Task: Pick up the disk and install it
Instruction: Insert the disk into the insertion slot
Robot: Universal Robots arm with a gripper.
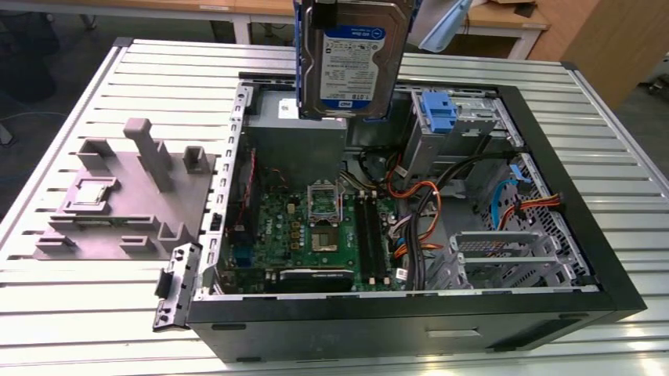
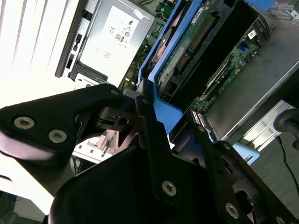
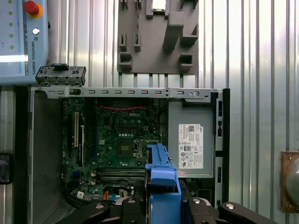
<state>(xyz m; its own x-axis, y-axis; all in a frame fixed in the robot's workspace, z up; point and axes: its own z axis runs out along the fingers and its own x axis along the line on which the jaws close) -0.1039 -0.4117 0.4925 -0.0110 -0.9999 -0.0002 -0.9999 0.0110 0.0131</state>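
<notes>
Carriage is the step judged to be in hand: the flat silver-grey metal hard disk with blue plastic side rails (image 1: 350, 63) is held upright, clear of the slatted metal bench (image 1: 84, 313), above the open black computer case (image 1: 596, 258) near its grey power supply box (image 3: 190, 145). The gripper (image 3: 162, 209) is closed on it, black fingers (image 2: 152, 140) pressed onto the blue rails. Alignment of those rails with a metal drive bay (image 1: 507, 254) is judged to be called for before insertion.
</notes>
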